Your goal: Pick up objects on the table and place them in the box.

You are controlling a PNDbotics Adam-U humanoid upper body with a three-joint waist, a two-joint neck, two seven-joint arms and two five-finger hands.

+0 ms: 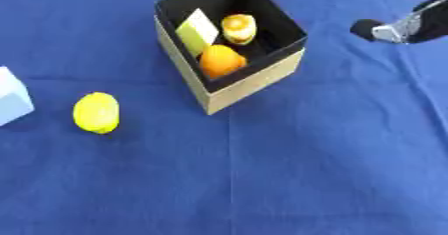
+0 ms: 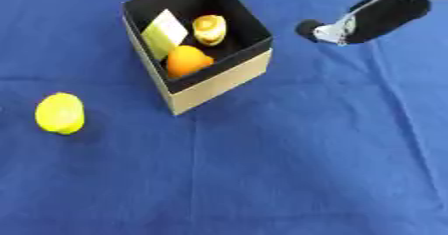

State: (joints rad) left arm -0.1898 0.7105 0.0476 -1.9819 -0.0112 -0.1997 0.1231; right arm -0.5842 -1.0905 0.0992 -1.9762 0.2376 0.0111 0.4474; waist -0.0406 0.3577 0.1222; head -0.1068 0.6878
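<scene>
Box sits at upper centre of your counter, which is covered in blue cloth. Its outside is tan, its inside black, and its top is open. One corner points toward you.

Contents, three items:
- orange, nearest the front wall;
- pale yellow block, leaning against the left inner wall, tilted;
- round yellow-orange item behind the orange, near the back; you cannot make out what it is.

The three lie close together; orange and block look to be touching.

Lemon lies on the cloth left of the box, well apart from it. A light blue block shows at the left edge, near the lemon but not touching it.

Your right hand comes in from the upper right, above the cloth beside the box, and holds nothing. Whether its fingers are curled or straight cannot be told. Your left hand is out of sight.

No writing or labels are readable on any item.
</scene>
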